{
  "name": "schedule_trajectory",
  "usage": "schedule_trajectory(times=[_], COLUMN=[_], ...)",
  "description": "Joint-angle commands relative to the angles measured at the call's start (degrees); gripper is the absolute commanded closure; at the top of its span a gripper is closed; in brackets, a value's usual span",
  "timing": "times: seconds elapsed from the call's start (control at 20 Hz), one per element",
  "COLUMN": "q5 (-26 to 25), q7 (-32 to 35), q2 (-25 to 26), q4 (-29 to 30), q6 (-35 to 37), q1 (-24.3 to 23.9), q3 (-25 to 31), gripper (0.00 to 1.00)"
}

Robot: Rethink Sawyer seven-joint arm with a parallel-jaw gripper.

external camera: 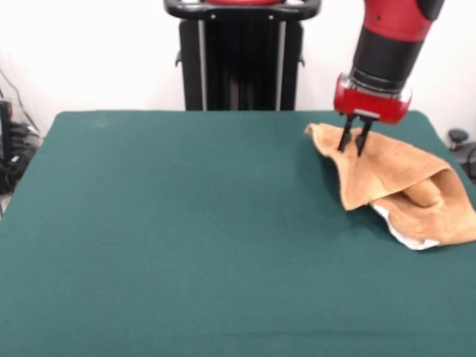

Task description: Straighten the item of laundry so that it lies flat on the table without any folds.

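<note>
We think we are at the grabbing step: our black two-fingered gripper (pixel 355 149), its fingers close together, pinches the top corner of the crumpled orange-tan terry towel (pixel 401 190) near the far right corner of the dark green felt table (pixel 186 223), so next we should pull that corner outward to flatten the folds.

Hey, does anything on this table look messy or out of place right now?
Yes. The towel lies crumpled near one corner of the table, folded over itself with a pale underside showing at its lower edge. The gripper sits on its upper corner.
</note>
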Motion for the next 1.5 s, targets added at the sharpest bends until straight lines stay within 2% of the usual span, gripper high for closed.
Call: schedule_trajectory(times=[0.05, 0.45, 0.75, 0.95, 1.25, 1.5], q5=[4.5, 4.69, 4.93, 6.3, 7.2, 8.32], q7=[18.04, 16.73, 17.38, 20.07, 26.41, 28.66], q2=[-0.83, -0.87, -4.55, -8.08, -9.58, -9.68], q4=[4.66, 4.35, 6.05, 8.03, 5.04, 4.75], q6=[3.73, 4.04, 8.57, 12.46, 20.2, 20.36], q1=[0.4, 0.05, 0.38, 1.73, 5.82, 6.65], q3=[2.9, 2.58, 2.42, 2.61, 0.05, 0.79], gripper=[1.0, 1.0, 1.0, 1.0, 1.0, 1.0])
